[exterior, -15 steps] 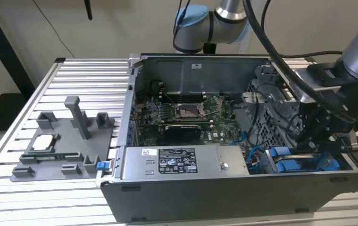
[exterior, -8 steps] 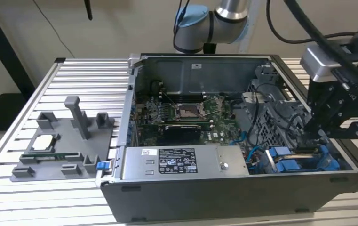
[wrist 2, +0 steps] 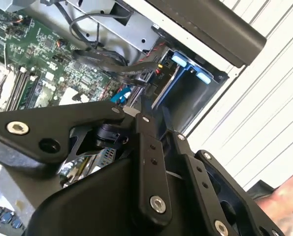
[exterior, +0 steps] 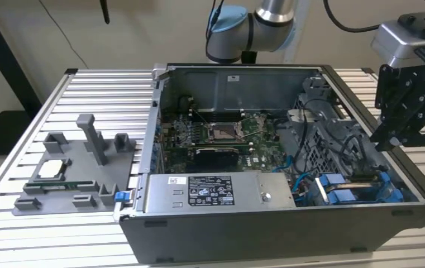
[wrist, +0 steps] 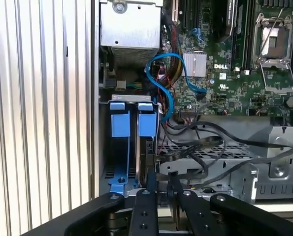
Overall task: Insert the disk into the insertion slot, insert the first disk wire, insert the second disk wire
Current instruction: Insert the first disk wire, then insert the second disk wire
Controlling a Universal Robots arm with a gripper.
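The open computer case (exterior: 272, 223) lies on the slatted table. The insertion slot (exterior: 391, 190) is the grey bay at the case's corner on the exterior view's right. The disk's blue carrier (wrist: 146, 123) stands in this slot (wrist: 101, 147), with blue tabs (wrist 2: 185, 66) sticking out. The disk's silver body is hidden. Black wires (wrist: 195, 147) lie across the drive cage, and one end rests by the carrier's edge; I cannot tell if it is plugged in. My gripper (exterior: 388, 140) hangs just above the slot. Its fingers (wrist: 151, 184) are close together, with nothing seen between them.
A grey power-supply box (exterior: 220, 192) fills the case's front, and the motherboard (exterior: 220, 134) lies behind it. A blue cable (wrist: 161, 88) loops near the slot. A grey fixture with parts (exterior: 78, 167) sits on the exterior view's left. A person's hand (wrist 2: 284, 196) is near the case.
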